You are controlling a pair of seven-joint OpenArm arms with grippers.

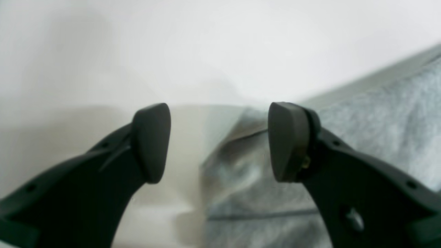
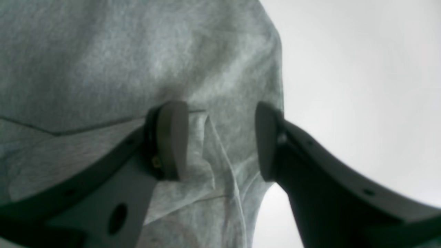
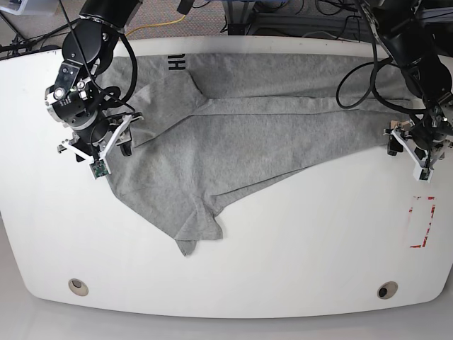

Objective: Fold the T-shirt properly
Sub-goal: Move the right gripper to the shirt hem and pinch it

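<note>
In the left wrist view the shirt's edge (image 1: 248, 186) is blurred, and in the base view the arms partly hide the shirt.

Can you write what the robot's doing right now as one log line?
left gripper: open, near shirt edge | right gripper: open, over shirt | T-shirt: spread, partly folded

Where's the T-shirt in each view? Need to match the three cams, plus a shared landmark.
Left wrist: T-shirt, lower right, running to the right edge.
Right wrist: left and centre, with its edge right of centre.
Base: across the upper half, a sleeve-like part reaching below centre.
Shared landmark: the white tabletop, beyond the cloth's edge in all three; at upper left in left wrist, right side in right wrist.
</note>
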